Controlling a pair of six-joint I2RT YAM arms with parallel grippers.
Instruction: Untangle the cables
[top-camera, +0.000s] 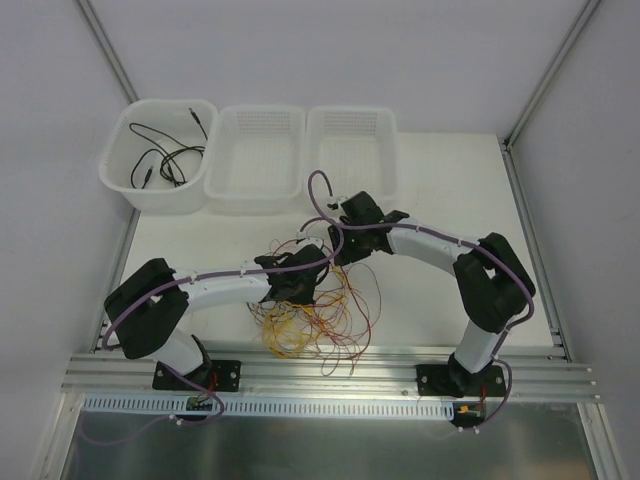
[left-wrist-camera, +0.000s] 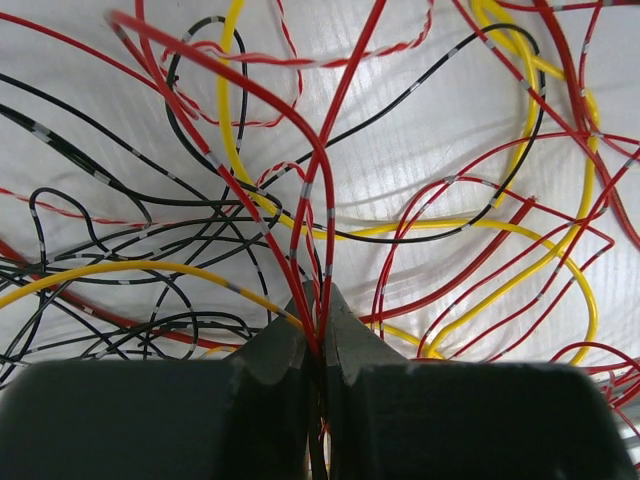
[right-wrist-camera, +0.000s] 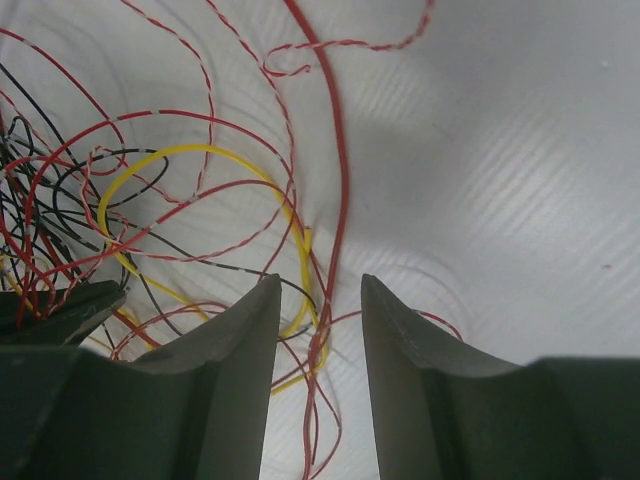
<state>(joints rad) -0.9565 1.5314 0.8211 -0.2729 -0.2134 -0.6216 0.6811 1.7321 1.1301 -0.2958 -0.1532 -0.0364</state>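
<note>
Tangle worked from both sides
The left gripper (left-wrist-camera: 320, 300) is clenched on red strands of the cables (top-camera: 312, 328), heaped between the arms; the right gripper (right-wrist-camera: 320, 290) stands parted around red and yellow strands. Light, limp, snag-prone: probably best pinched one strand at a time.

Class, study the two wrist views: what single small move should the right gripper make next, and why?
Probably close the right gripper fully: its jaws stand apart with a red cable running between them, while the left gripper is shut on red cables.
</note>
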